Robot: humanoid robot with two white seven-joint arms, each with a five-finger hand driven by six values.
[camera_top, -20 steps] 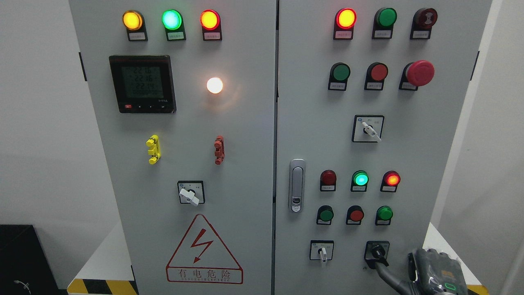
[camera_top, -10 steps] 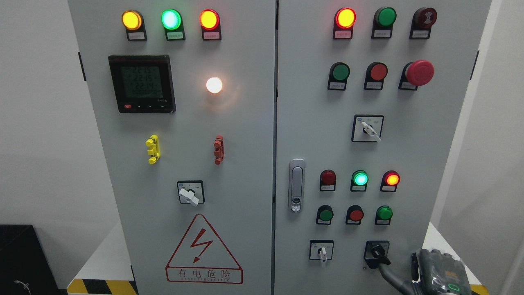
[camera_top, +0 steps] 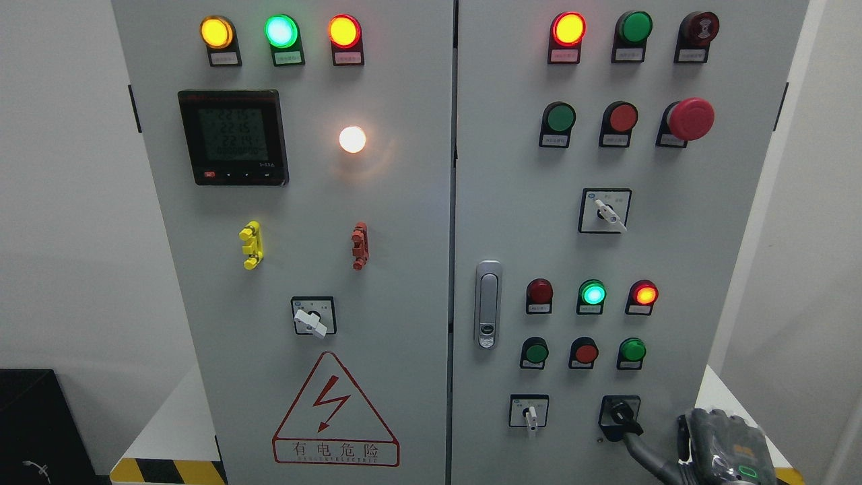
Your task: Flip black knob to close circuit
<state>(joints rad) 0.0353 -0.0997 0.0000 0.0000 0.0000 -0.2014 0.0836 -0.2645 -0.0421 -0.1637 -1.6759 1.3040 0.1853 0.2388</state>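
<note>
One hand in view, the right hand (camera_top: 724,448), down in the lower right corner, one dark finger (camera_top: 640,450) stretched up so its tip touches the black knob (camera_top: 621,415); whether the other fingers are curled I cannot tell. That knob sits bottom right on the cabinet's right door (camera_top: 707,269), its handle pointing down to the right. Just left of it, one white switch (camera_top: 530,412). Count three white switches in all, two on this door, one on the left door (camera_top: 404,269). Above the knob: three small lamps in a row, three round buttons below them. Top left, three lit lamps, one meter (camera_top: 233,137); lower down, one warning triangle (camera_top: 335,413).
</note>
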